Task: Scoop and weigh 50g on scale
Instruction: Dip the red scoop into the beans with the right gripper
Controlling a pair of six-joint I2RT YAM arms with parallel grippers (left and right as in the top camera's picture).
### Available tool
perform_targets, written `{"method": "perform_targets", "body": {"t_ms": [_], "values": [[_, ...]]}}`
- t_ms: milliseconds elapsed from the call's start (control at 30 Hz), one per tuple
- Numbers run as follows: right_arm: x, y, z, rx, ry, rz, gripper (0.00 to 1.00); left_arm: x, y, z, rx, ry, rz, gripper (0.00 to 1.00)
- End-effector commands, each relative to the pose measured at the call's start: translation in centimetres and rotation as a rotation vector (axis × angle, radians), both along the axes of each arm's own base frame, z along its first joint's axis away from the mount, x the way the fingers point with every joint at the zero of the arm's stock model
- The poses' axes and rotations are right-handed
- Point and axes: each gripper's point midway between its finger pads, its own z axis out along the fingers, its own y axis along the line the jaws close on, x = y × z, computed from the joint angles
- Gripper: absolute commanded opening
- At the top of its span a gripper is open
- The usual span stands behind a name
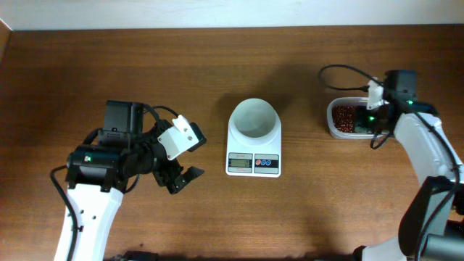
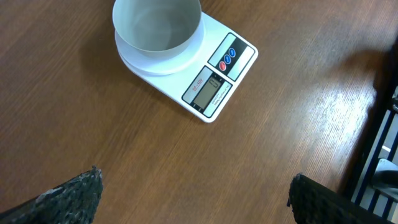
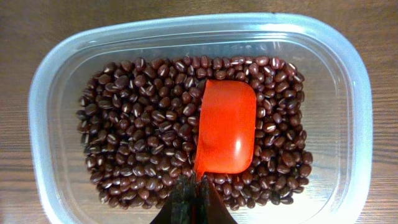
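The white scale with its round bowl top stands at the table's middle; in the left wrist view the scale shows an empty bowl. My left gripper hovers open to the scale's left, fingertips wide apart over bare wood. The reddish-brown beans fill a clear tub, also at the right in the overhead view as the tub. My right gripper is shut on the handle of an orange scoop, which lies empty on the beans.
Black cables run behind the right arm near the tub. A dark frame borders the table's edge in the left wrist view. Bare wooden tabletop surrounds the scale.
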Motion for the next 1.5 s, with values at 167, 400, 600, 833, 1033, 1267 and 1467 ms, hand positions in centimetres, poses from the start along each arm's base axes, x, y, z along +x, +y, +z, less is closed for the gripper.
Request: {"method": "perform_targets", "body": {"t_ms": [167, 400, 600, 833, 1033, 1267, 1467], "values": [[-1.1, -0.2, 0.3, 0.308, -0.012, -0.062, 0.04, 0.4, 0.1, 0.6, -0.007, -0.015, 0.008, 0.99], [-1.2, -2.1, 1.0, 0.377, -0.054, -0.117, 0.04, 0.4, 0.1, 0.6, -0.007, -0.015, 0.008, 0.99], [-1.1, -2.7, 2.3, 0.492, -0.114, -0.136, 0.04, 0.4, 0.1, 0.6, -0.007, -0.015, 0.008, 0.99], [-1.2, -3.5, 3.5, 0.587, -0.168, -0.153, 0.04, 0.4, 0.1, 0.6, -0.007, -0.015, 0.008, 0.99], [-1.6, -4.0, 3.6, 0.612, -0.171, -0.179, 0.04, 0.4, 0.1, 0.6, -0.007, -0.015, 0.008, 0.99], [-2.0, -4.1, 4.0, 0.656, -0.172, -0.193, 0.04, 0.4, 0.1, 0.6, -0.006, -0.015, 0.008, 0.99], [-2.3, -4.4, 4.9, 0.727, -0.199, -0.206, 0.04, 0.4, 0.1, 0.6, -0.006, -0.015, 0.008, 0.99]]}}
